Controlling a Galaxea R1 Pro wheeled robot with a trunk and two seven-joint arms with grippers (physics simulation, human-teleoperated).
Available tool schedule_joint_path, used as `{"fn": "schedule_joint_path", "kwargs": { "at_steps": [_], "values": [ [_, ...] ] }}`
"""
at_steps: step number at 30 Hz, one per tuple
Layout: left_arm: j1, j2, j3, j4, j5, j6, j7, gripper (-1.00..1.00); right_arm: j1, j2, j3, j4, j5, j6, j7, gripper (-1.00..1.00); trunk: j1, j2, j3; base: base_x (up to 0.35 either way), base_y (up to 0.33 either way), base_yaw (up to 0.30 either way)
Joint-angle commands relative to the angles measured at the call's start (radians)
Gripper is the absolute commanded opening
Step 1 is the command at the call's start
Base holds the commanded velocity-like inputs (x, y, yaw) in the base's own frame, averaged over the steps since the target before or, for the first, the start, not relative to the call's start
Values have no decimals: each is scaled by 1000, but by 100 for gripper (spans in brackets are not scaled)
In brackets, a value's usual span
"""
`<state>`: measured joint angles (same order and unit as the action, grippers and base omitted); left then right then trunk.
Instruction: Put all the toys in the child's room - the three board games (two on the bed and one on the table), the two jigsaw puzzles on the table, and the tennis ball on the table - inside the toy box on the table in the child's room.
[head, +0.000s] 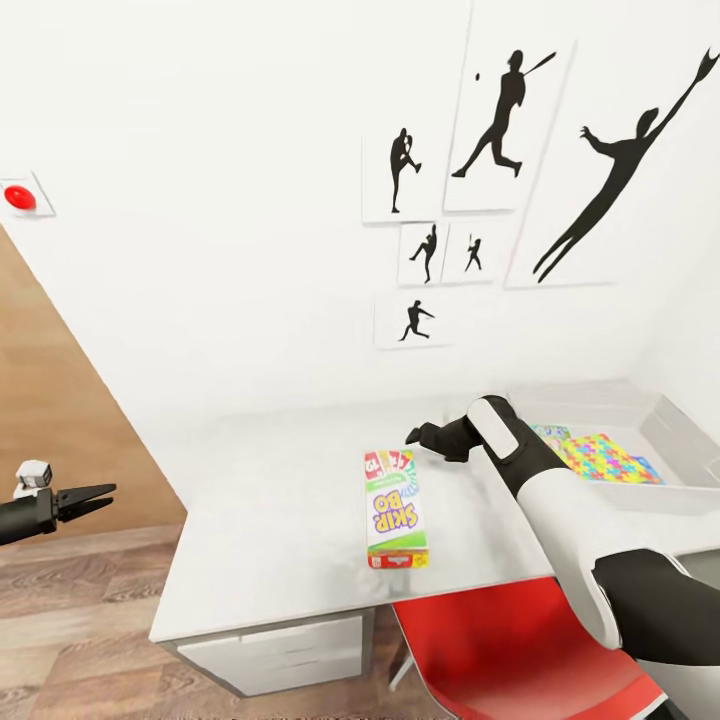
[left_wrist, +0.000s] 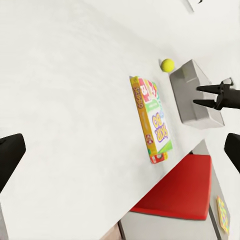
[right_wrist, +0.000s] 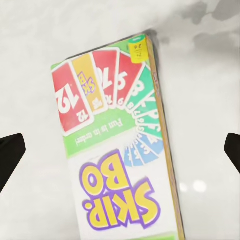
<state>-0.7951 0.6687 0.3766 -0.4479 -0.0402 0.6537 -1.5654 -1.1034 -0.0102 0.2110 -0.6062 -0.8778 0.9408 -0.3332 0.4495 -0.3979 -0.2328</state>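
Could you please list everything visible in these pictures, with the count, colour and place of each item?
Skip-Bo board game: one, green, white and red box, flat on the table near its front edge.
Tennis ball: one, yellow-green, on the table beside the toy box.
Toy box: one, grey, open, on the table's right end.
Jigsaw puzzles: at least one, multicoloured, inside the toy box.
Table: one, white, against the wall, with drawers below.
Chair: one, red, tucked under the table.
Baseball silhouette pictures: six, black on white, on the wall.
Red button: one, on the wall at left.
Left gripper: black, open, beside the table over the floor.
Right gripper: black, open, above the board game.
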Motion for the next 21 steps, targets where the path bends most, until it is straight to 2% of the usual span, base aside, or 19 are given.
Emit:
{"fn": "schedule_joint_path", "kwargs": {
  "at_steps": [1, 5, 8, 13, 17, 21],
  "values": [
    [-1, 0, 2, 0, -4, 11, -5, 100, -1, -1, 6, -1, -10, 1, -9, 100, 1, -2, -4, 0, 0, 0],
    [-1, 4, 3, -2, -3, 11, -5, 100, -1, -1, 6, -1, -10, 1, -9, 100, 1, -2, -10, 0, 0, 0],
    [-2, 5, 4, -19, 17, 12, -5, 100, -1, 2, 6, -1, -10, 1, -9, 100, 1, -2, -15, 0, 0, 0],
    [0, 5, -4, -82, 151, 21, -5, 100, 0, 3, 7, -1, -10, 1, -9, 100, 1, -2, -23, 0, 0, 0],
    [1, 0, -8, -101, 187, 22, -5, 100, 0, 2, 7, -1, -10, 1, -9, 100, 1, -2, -29, 0, 0, 0],
    [5, 4, -7, -105, 196, 23, -5, 100, 0, 4, 7, -2, -10, 1, -10, 100, 1, -2, -36, 0, 0, 0]
  ]
}}
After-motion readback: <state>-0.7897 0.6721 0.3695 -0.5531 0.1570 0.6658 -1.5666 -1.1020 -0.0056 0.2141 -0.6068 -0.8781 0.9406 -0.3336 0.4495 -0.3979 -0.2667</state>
